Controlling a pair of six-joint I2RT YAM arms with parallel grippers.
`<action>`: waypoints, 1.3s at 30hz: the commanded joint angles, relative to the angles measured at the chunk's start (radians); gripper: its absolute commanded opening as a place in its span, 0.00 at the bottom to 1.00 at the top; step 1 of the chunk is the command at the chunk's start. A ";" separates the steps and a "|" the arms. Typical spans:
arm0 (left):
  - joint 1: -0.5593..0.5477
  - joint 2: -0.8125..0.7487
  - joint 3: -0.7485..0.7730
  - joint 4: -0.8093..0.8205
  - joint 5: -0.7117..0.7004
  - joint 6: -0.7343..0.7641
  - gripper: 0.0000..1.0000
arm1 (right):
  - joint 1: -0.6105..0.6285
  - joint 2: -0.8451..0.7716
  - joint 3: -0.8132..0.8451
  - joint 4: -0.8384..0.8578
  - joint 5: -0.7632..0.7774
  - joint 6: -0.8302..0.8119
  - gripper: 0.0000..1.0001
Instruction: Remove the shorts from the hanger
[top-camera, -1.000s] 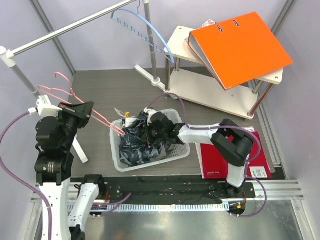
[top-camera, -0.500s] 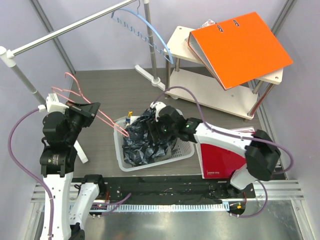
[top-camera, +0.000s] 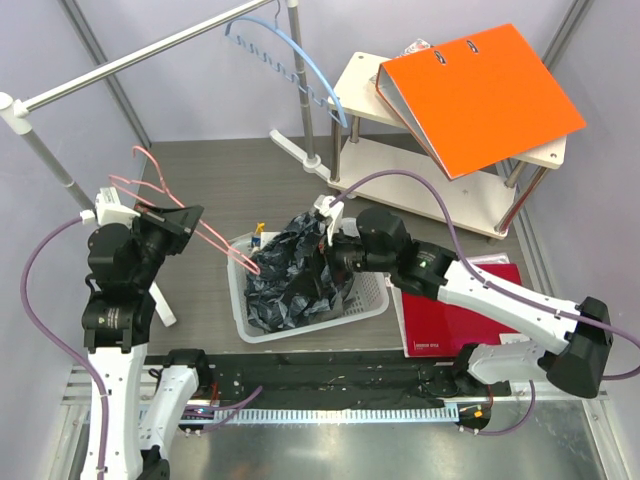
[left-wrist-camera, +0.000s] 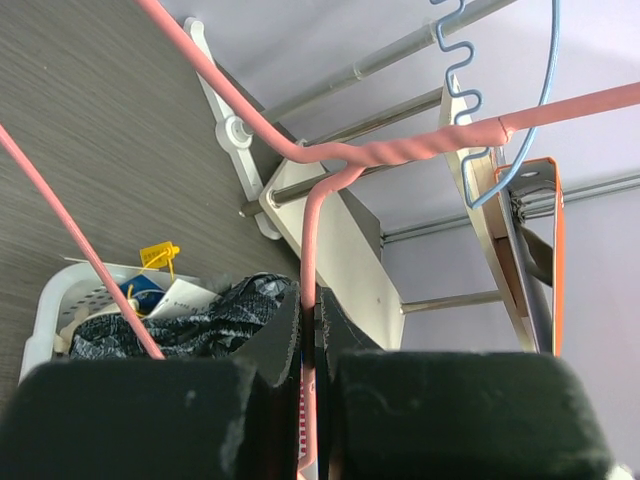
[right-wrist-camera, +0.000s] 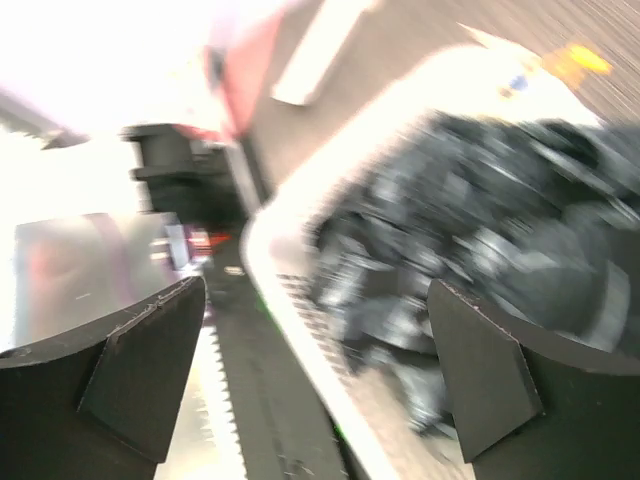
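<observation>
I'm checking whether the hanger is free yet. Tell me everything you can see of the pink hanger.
The pink hanger is thin wire with a smooth pink coating, its neck twisted below the hook. The left gripper is shut on one wire near that neck, holding it aloft, tilted down toward the white basket. Its low end reaches the dark shorts lying there; whether it is caught in them cannot be told.
</observation>
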 joint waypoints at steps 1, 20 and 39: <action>0.001 -0.007 0.002 0.058 0.027 -0.011 0.00 | 0.057 -0.012 0.081 0.141 -0.115 -0.003 0.98; 0.001 -0.021 -0.096 0.138 0.104 -0.189 0.00 | 0.237 0.198 0.135 0.394 0.462 -0.189 0.54; 0.001 -0.023 -0.111 0.152 0.124 -0.199 0.00 | 0.240 0.164 0.099 0.449 0.407 -0.181 0.01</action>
